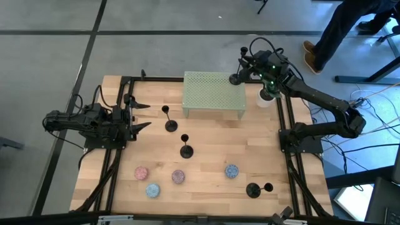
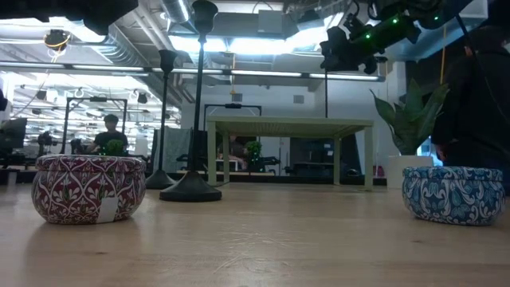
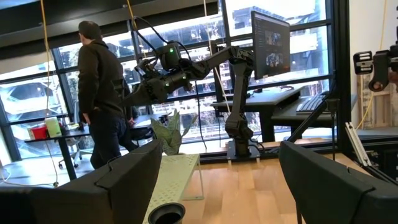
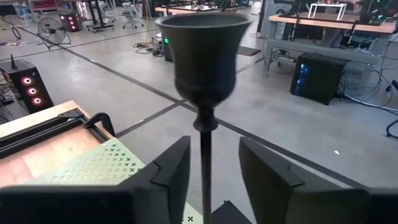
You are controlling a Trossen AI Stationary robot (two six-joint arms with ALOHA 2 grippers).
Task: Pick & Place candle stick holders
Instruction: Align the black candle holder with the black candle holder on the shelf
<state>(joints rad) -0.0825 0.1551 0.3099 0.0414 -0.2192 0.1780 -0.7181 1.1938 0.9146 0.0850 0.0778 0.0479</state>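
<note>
1. Right tool (image 4: 208, 171): jaws parted on either side of a holder (image 4: 203, 56) stem, apparently just clear of it, at the rack's (image 1: 214, 94) right corner.
2. Step: opening around the stem; next, close on it.
3. Left tool (image 1: 139, 115): wide open, empty, waiting at the table's (image 1: 206, 187) left.
4. Three holders (image 1: 186, 150) remain on the table among tins (image 1: 232, 170).

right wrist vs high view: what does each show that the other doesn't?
Right wrist only: the open cup of the tall black metal candle stick holder close up, its thin stem standing between the right gripper fingers, which stand parted on either side of it without pressing it.

High only: the left gripper waiting at the table's left edge, three more black candle stick holders, four small round speckled tins, and a person's legs beyond the table.

Both: the pale green perforated metal stand on the wooden table.
</note>
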